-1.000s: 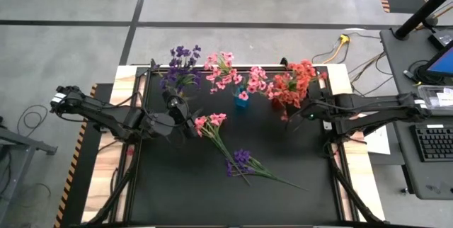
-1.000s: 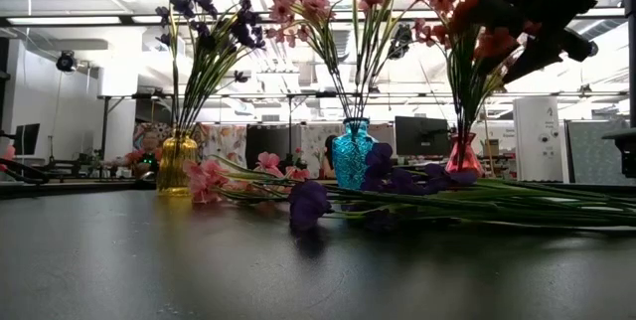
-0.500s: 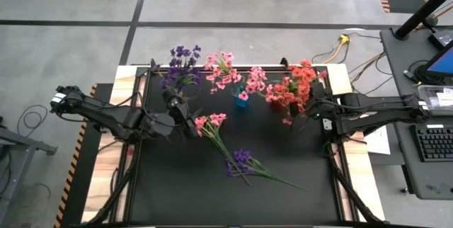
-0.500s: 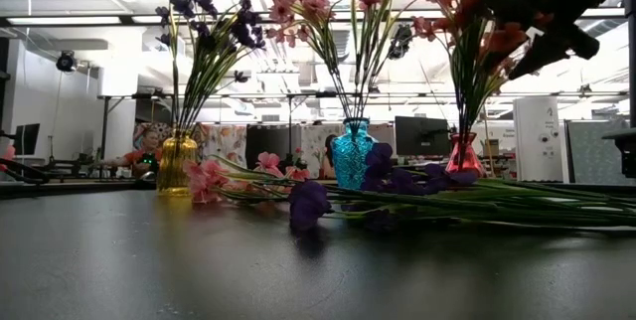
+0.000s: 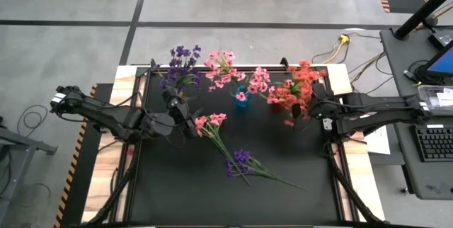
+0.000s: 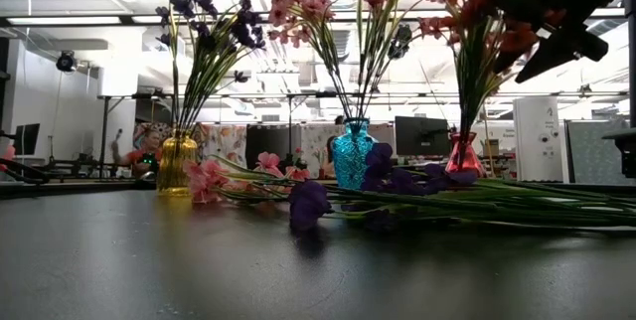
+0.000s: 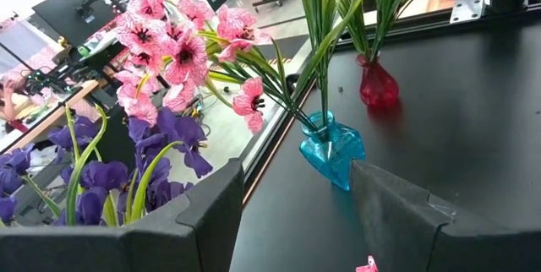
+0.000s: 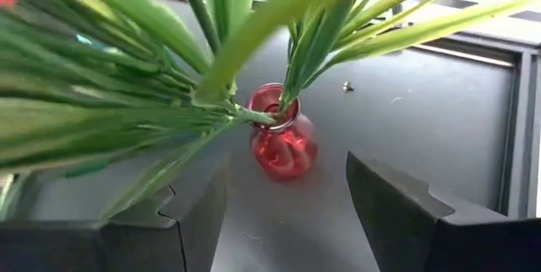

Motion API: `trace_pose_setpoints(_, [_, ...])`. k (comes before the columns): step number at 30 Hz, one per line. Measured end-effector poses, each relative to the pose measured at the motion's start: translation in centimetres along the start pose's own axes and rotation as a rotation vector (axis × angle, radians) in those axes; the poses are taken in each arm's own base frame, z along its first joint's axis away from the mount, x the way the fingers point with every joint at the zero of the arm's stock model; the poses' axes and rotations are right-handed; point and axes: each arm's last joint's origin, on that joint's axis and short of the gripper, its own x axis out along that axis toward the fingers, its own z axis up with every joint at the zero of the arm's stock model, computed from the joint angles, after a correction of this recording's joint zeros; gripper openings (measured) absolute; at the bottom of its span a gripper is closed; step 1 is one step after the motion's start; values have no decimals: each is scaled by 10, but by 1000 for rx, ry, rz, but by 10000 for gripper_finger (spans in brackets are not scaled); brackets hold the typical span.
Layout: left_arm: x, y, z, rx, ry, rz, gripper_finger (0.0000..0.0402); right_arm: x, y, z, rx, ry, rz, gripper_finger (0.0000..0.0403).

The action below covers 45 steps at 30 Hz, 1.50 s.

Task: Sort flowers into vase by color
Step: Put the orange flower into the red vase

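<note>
Hovering my right gripper (image 8: 283,221), jaws apart and empty, over red vase (image 8: 283,143) near tabletop's far right corner | left gripper (image 7: 287,221) apart, empty, left side.

Black table (image 5: 283,200): three vases are stood along the far edge, yellow (image 6: 177,164), blue (image 6: 352,155), red (image 6: 463,153). A pink sprig (image 5: 211,124) and purple sprig (image 5: 242,161) are laid mid-table.

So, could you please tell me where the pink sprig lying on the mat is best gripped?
Probably mid-stem: the pink sprig lies flat on the black mat, blossoms toward the left gripper, its stem running to the purple sprig. Come straight down with the fingers across the stem, short of that crossing.
</note>
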Motion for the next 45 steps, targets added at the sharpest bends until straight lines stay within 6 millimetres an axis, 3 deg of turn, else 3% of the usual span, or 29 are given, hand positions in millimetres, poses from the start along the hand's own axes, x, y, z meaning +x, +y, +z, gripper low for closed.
trace_pose_setpoints(21, [0, -1, -1, 4, 2, 0, 200, -9, 0, 8, 8, -80, 94, 228])
trace_pose_setpoints(32, [0, -1, -2, 10, 7, 0, 200, -31, -7, 22, 91, -5, 85, 228])
trace_pose_setpoints(45, [0, -1, -2, 13, 9, 0, 200, -20, 9, 21, 63, 58, 43, 231])
